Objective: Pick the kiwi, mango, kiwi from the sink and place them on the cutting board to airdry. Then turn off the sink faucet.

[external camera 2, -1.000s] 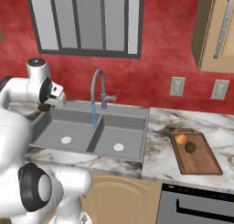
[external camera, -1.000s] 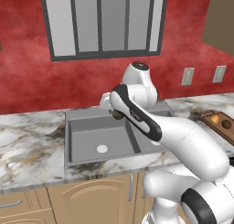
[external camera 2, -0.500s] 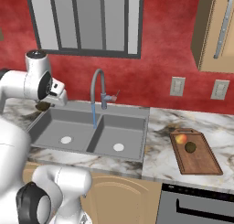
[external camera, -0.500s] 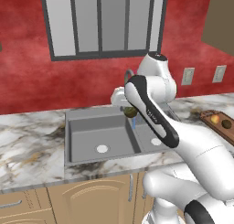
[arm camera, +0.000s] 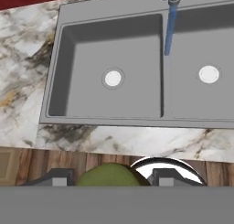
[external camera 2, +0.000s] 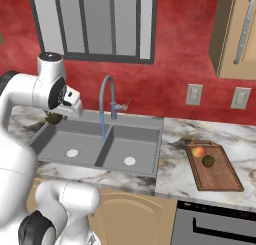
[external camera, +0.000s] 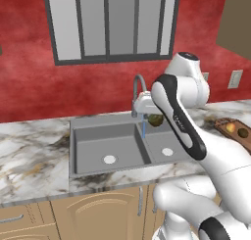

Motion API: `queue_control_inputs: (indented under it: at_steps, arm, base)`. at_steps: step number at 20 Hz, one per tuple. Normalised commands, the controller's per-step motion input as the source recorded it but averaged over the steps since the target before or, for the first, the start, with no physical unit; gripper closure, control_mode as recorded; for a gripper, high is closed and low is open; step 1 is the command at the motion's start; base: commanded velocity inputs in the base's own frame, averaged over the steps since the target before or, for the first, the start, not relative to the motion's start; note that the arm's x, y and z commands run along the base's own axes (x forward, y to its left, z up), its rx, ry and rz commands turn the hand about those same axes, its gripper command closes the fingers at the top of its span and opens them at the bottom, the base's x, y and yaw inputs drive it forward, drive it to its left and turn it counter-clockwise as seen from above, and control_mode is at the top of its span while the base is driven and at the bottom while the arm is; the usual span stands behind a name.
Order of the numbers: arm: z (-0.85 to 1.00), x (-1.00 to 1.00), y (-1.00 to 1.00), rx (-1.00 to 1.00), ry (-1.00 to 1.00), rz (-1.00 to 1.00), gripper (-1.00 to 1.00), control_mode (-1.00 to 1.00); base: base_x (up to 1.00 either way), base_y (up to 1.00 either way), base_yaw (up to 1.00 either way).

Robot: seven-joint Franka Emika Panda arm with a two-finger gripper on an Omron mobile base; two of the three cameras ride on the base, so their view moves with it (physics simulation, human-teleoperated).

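My gripper hangs over the middle of the grey double sink, shut on an olive-green kiwi. In the hand view that kiwi sits between the two fingertips, with both empty basins and their white drains below. From the right base view the gripper and held kiwi appear over the sink's left rim. The faucet runs a blue stream. On the cutting board lie the mango and a darker kiwi.
Marble counter runs on both sides of the sink. Wall outlets sit behind the board, a wooden wall cabinet hangs above it, and an oven front is below. A window is behind the faucet.
The arm has swung to the right above the sink, carrying the olive-green kiwi from over the left basin toward the faucet. The board's fruits have not moved.
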Motion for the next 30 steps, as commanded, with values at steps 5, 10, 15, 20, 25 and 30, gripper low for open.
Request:
queue_control_inputs:
  at_steps: [5,10,15,20,25,30]
  arm:
    - [0.06,-0.35,-0.43,0.00,0.00,0.00,1.00,-1.00]
    - [0.00,-0.15,-0.37,0.00,0.00,0.00,1.00,-1.00]
    - [0.00,0.00,-0.38,0.00,0.02,-0.01,1.00,-1.00]
    - [-0.01,0.00,-0.43,-0.01,0.00,-0.01,1.00,-1.00]
    - [-0.05,0.00,-0.49,-0.03,0.00,-0.01,1.00,-1.00]
    - [-0.15,0.00,-0.47,-0.07,-0.02,-0.01,1.00,-1.00]
  base:
    - [0.00,0.00,0.00]
    - [0.00,0.00,0.00]
    - [0.00,0.00,0.00]
    - [0.00,0.00,0.00]
    - [0.00,0.00,0.00]
    - [0.00,0.00,0.00]
